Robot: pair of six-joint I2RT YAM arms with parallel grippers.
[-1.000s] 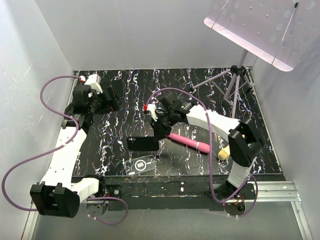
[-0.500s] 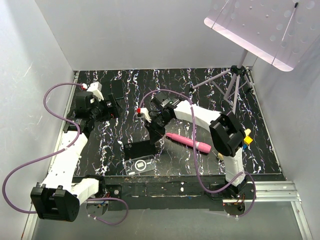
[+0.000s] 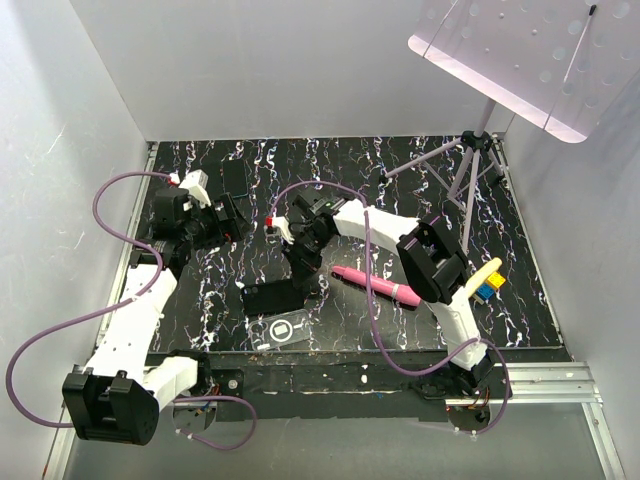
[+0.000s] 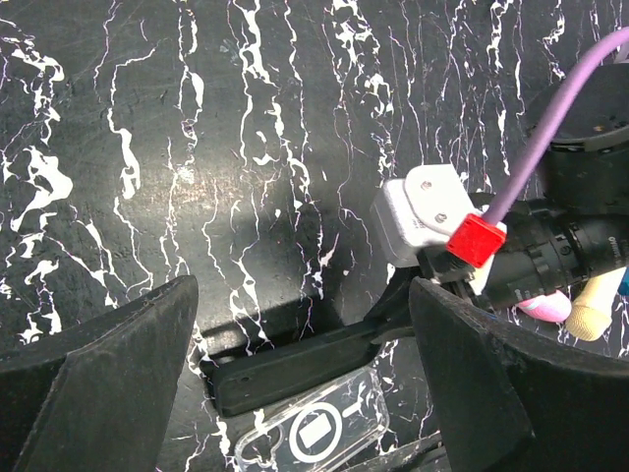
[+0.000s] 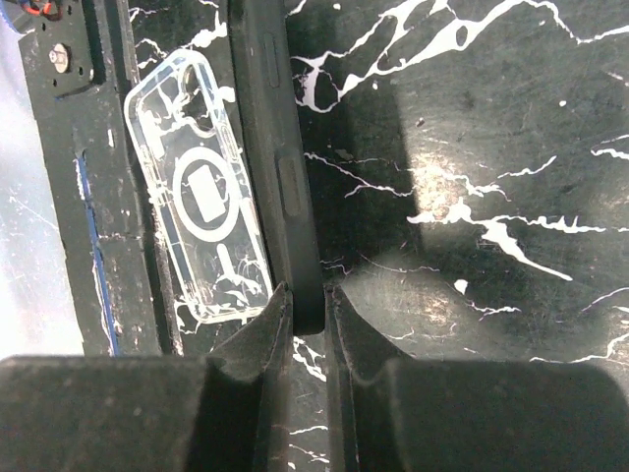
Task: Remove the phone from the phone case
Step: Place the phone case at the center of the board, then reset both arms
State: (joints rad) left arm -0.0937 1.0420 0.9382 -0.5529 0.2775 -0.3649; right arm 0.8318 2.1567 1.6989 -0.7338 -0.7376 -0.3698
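Phone [image 5: 280, 147] is stiff and slick, so trust the flat faces your right gripper [image 5: 308, 298] pinches tight; left gripper [image 4: 303, 295] gapes empty.

- The left gripper [image 4: 303, 287] hangs above the black marbled table [image 4: 147, 147], its dark fingers [image 4: 98, 364] spread wide.
- Framed between them, the right gripper [image 4: 388, 320] pinches one end of the black phone [image 4: 295, 366], which shows its thin edge.
- The clear phone case [image 4: 314, 433] lies flat just beside the phone.
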